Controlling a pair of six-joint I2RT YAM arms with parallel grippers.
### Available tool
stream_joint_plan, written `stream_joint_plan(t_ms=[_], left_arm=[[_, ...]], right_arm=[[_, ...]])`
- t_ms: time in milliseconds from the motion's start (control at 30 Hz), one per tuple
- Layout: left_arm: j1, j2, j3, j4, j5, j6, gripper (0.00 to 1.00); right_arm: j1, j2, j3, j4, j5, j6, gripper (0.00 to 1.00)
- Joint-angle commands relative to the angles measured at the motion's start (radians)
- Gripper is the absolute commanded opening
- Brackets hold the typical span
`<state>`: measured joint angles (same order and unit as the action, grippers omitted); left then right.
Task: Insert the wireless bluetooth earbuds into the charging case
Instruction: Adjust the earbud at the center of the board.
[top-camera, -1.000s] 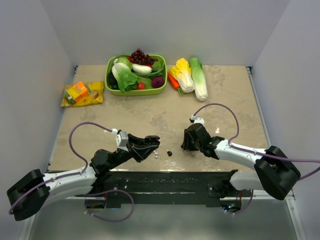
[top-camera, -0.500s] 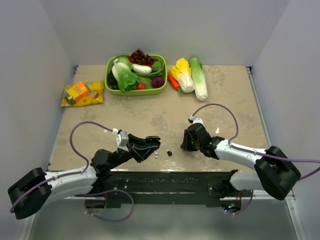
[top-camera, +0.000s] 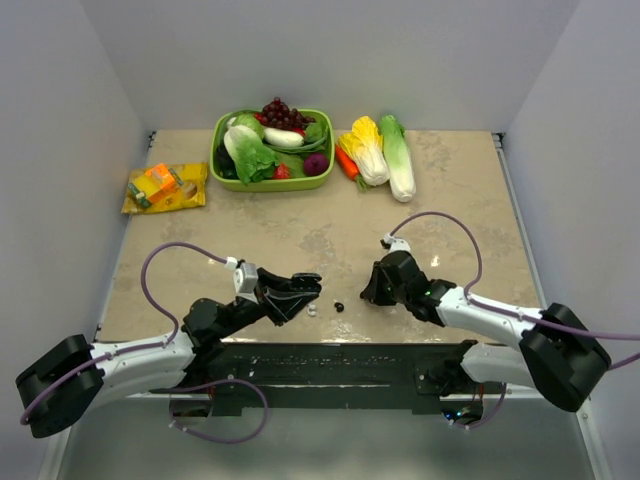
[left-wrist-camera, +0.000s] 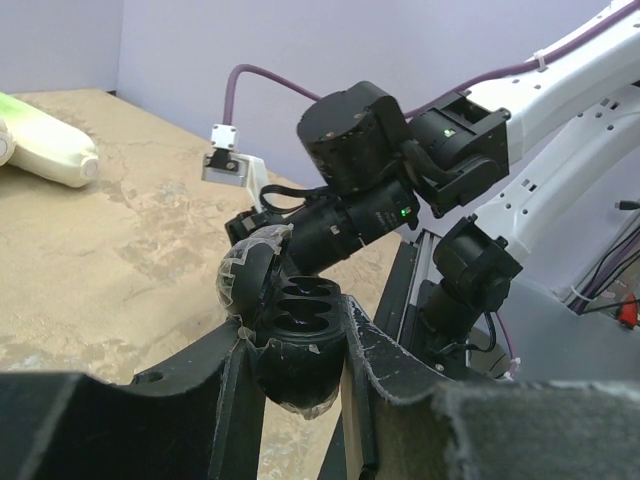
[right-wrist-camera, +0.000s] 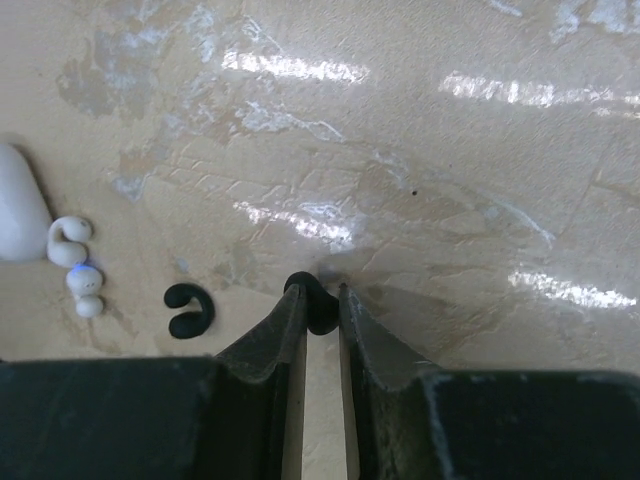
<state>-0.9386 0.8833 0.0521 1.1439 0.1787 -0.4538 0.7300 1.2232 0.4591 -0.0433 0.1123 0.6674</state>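
Near the near edge of the bench (top-camera: 300, 215), the open charging case (left-wrist-camera: 297, 335) is being gripped by the left pincer (left-wrist-camera: 298, 385), and no earbud is being seen in its wells. Just right of it, two white earbuds (right-wrist-camera: 76, 262) and a black earbud (right-wrist-camera: 187, 310) are lying loose. A second black earbud (right-wrist-camera: 320, 312) is being pinched by the right pincer (right-wrist-camera: 320, 296). Insertion is being judged as not yet begun.

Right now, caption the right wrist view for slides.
Right gripper pinches one black earbud; second black earbud and two white earbuds lie loose beside it.
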Motion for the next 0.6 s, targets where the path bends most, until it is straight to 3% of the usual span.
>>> stream_joint_plan(t_ms=[0, 200, 567], left_arm=[[-0.006, -0.017, -0.052, 0.076, -0.005, 0.000, 0.00], [-0.008, -0.024, -0.052, 0.070, -0.019, 0.001, 0.00], [-0.006, 0.002, -0.078, 0.123, -0.051, -0.022, 0.00]], right_arm=[[0.000, -0.134, -0.060, 0.109, -0.033, 0.124, 0.00], [0.002, -0.245, -0.103, 0.203, -0.046, 0.265, 0.00], [0.002, -0.064, -0.214, 0.453, 0.013, 0.506, 0.00]])
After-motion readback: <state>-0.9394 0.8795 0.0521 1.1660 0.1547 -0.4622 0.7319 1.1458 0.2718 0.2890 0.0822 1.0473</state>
